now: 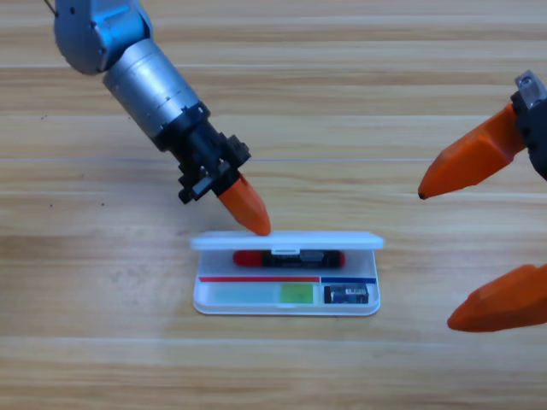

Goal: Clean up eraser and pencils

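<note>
In white case [369, 295]: red-ended pencil [289, 257] lying left-right, along lid.

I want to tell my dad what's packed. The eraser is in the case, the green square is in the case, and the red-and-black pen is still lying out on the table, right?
Not quite. The high view shows the red-and-black pen already in the white case, along its back edge. The eraser and green square are in the case, as you said.
</note>
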You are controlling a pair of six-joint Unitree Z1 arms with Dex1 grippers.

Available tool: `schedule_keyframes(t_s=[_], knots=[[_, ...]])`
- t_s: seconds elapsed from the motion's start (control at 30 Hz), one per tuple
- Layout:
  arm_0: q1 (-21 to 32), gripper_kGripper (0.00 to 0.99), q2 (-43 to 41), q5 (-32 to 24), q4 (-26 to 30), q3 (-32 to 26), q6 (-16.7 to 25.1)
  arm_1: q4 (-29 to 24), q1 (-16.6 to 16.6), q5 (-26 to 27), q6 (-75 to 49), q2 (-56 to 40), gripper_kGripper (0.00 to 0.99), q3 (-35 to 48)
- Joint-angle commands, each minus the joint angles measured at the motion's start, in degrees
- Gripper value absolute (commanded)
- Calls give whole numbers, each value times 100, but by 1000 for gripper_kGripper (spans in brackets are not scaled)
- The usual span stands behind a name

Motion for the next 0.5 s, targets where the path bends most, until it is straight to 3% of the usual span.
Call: schedule_keyframes(t_s=[0.03, 0.37, 0.5], knots=[[-272, 0, 176, 174, -305, 352, -95, -85, 83, 38, 67, 193, 983, 175], [-439, 0, -149, 719, -1307, 1187, -482, -85, 83, 47, 58, 193, 983, 175], [-536, 0, -510, 1080, -1966, 1811, -710, -85, 83, 56, 58, 193, 983, 184]])
